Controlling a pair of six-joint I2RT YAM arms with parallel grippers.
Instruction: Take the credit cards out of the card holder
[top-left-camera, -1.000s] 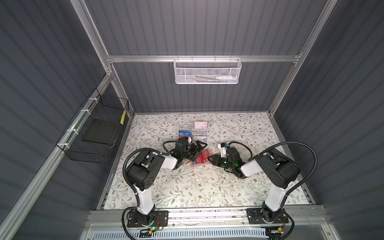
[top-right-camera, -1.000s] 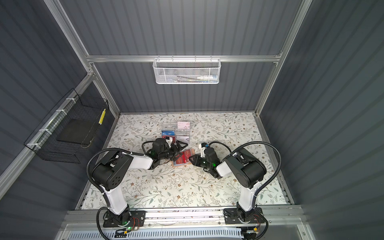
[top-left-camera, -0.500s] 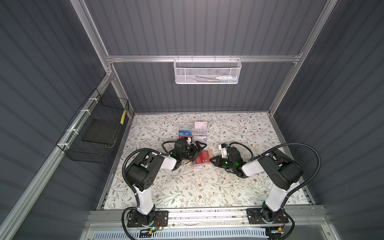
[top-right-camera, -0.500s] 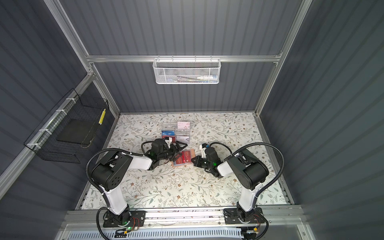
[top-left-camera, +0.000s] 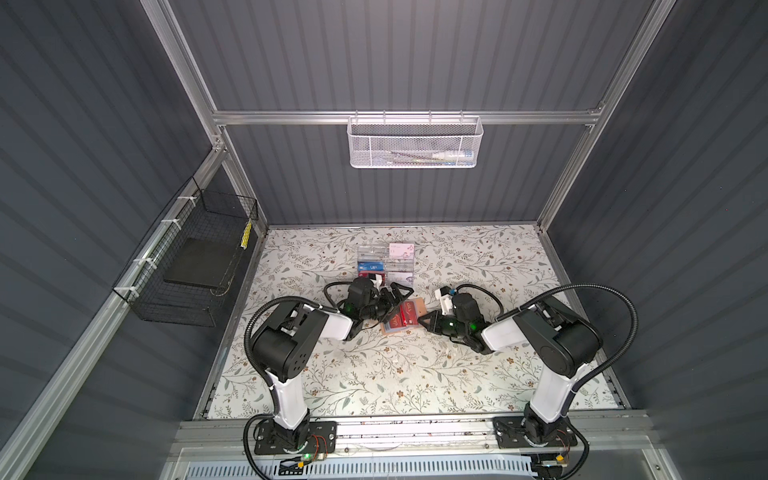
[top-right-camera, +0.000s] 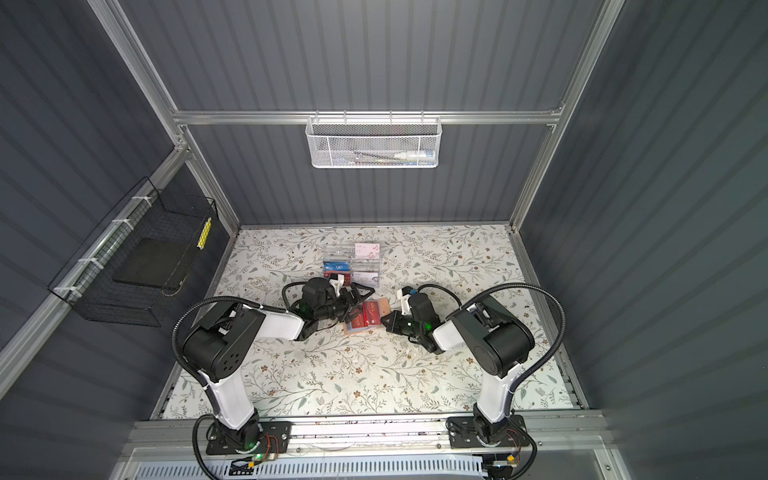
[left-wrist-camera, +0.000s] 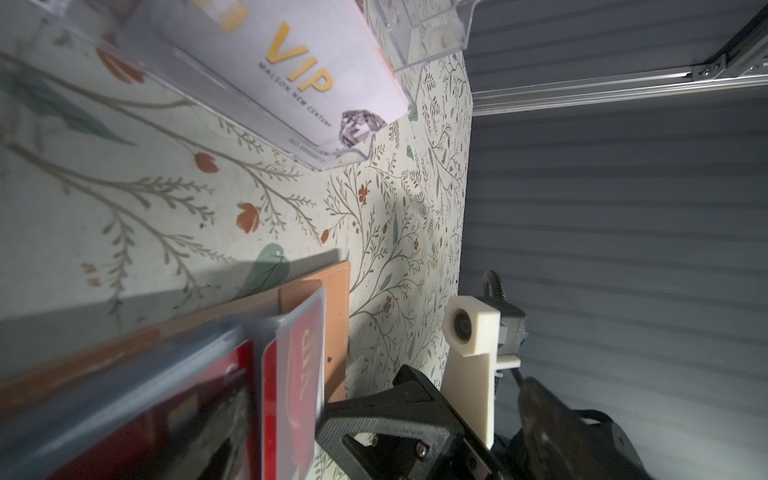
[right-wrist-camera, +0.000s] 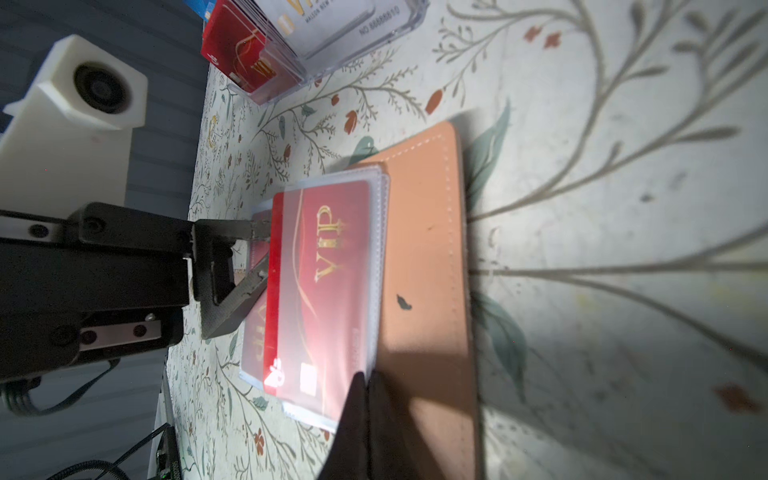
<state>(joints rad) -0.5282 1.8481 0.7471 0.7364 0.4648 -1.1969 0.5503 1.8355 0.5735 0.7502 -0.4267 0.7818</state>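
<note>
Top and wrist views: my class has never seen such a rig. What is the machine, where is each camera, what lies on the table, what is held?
Two robot arms work at a flowered table. The top views look down from overhead; each wrist camera rides an arm. An open tan card holder lies midway, a red card in its clear sleeve; a clear box of cards stands behind. The left fingers are open at its left side. The right fingers are shut at the sleeve's edge; a grip is unclear.
</note>
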